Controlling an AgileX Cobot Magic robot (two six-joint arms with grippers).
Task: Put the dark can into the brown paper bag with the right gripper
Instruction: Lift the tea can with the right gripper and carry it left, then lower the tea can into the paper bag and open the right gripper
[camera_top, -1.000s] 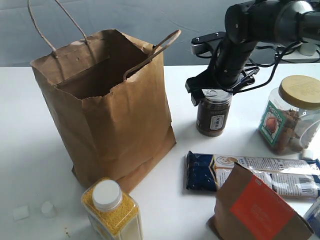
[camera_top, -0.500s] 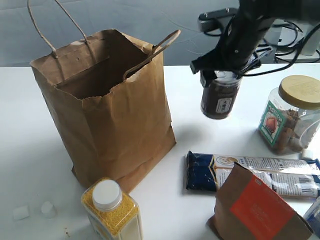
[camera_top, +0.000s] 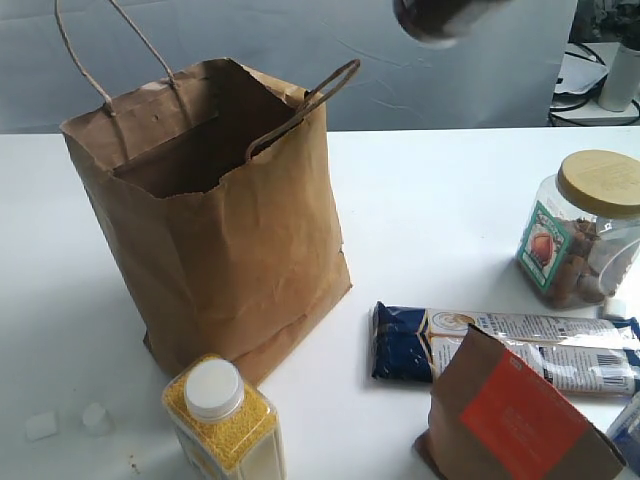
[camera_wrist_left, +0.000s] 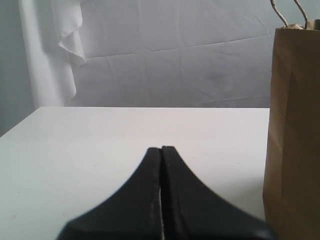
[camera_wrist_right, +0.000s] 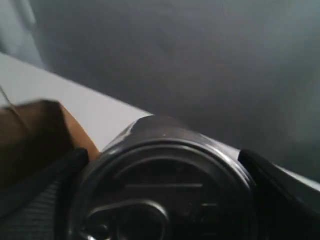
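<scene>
No print is legible — jar label (camera_top: 543, 245) and wrappers (camera_top: 500, 345) too small.

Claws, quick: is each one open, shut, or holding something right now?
Left claw: shut, nothing between its fingers.
Right claw: shut on the dark can.

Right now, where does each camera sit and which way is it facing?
Exterior view: off the arms, raised, looking down on the white table and brown paper bag; no arm shows, only the dark can at the top edge.
Left wrist view: low over the table, facing the grey backdrop; shut left tool in front, bag also in frame.
Right wrist view: looking over the can's lid; right tool clamped on it.
Shared: all three show the bag; exterior and right wrist show the can.
</scene>
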